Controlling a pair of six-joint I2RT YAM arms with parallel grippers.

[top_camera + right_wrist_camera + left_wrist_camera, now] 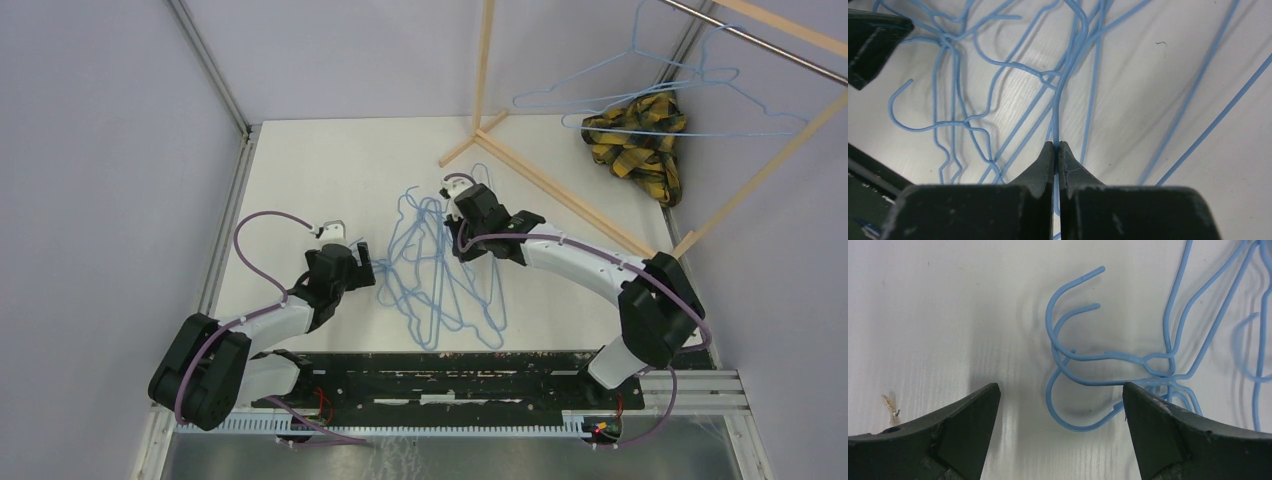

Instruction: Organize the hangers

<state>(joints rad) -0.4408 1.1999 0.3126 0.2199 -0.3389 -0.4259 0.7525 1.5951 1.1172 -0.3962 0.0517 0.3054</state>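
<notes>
Several light-blue wire hangers [440,270] lie tangled on the white table between the arms. Two more hangers [640,100] hang on the rail at the back right. My left gripper [365,265] is open at the pile's left edge. In the left wrist view [1061,400] its jaws stand wide apart over the table, with the hangers' hooks [1068,355] just ahead of them and one hook end touching the right finger [1148,415]. My right gripper [455,232] is shut on one hanger's wire [1060,95], which runs straight out from between the fingertips [1057,147] above the pile.
A wooden rack frame [560,190] stands at the back right with a metal rail [760,40] across its top. A yellow-black plaid cloth [640,140] lies under the rail. Grey walls close in the left, back and right sides.
</notes>
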